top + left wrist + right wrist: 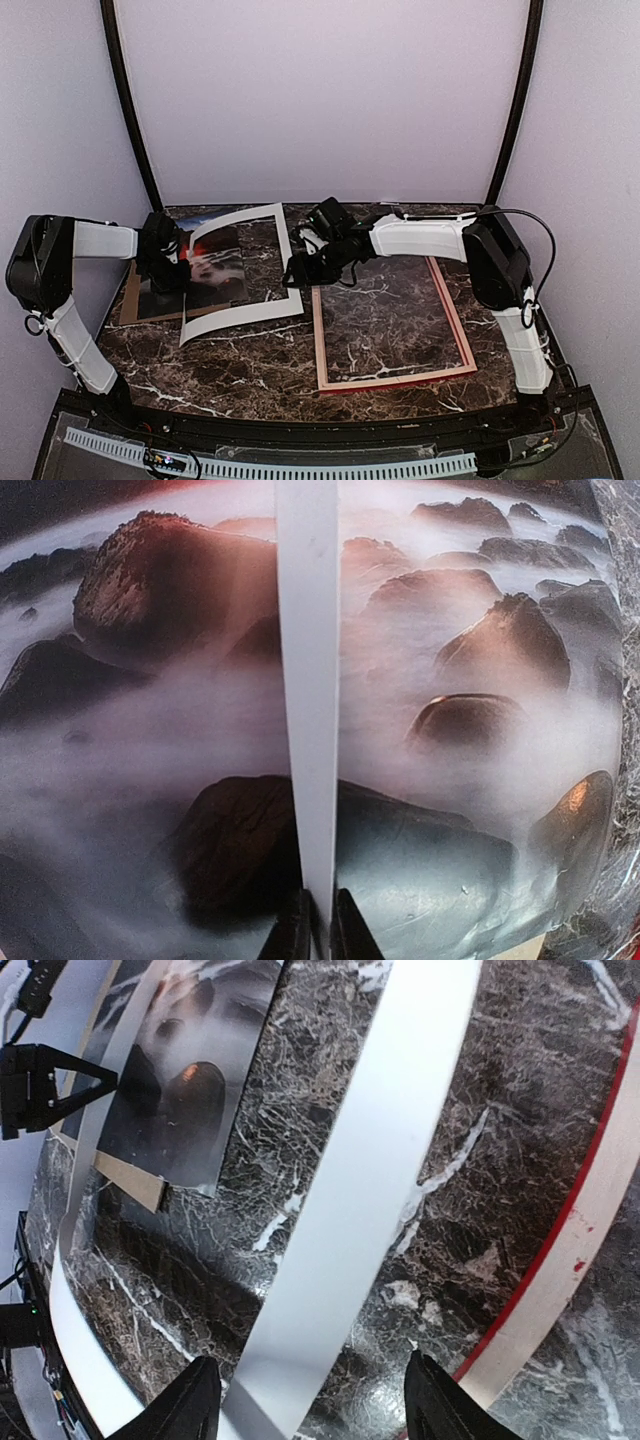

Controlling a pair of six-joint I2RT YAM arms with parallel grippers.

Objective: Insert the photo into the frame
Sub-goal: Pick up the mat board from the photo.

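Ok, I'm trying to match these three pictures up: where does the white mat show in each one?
Top external: the white mat, left of centre, overlapping the photo.
Left wrist: vertical strip down the middle, pinched by the left hand at the bottom.
Right wrist: diagonal band through the centre, between the right hand's open fingers.
Shared landmark: the photo's misty rocks, in all three.

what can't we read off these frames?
- Top view: the left arm and the raised white mat cover part of the photo.
- Top view: the right jaws sit under their own wrist, so contact with the mat is unreadable.
- Left wrist: the photo is cut off by the top, left and bottom picture edges, and the mat strip hides its middle.
- Right wrist: the frame is cut off by the right edge.
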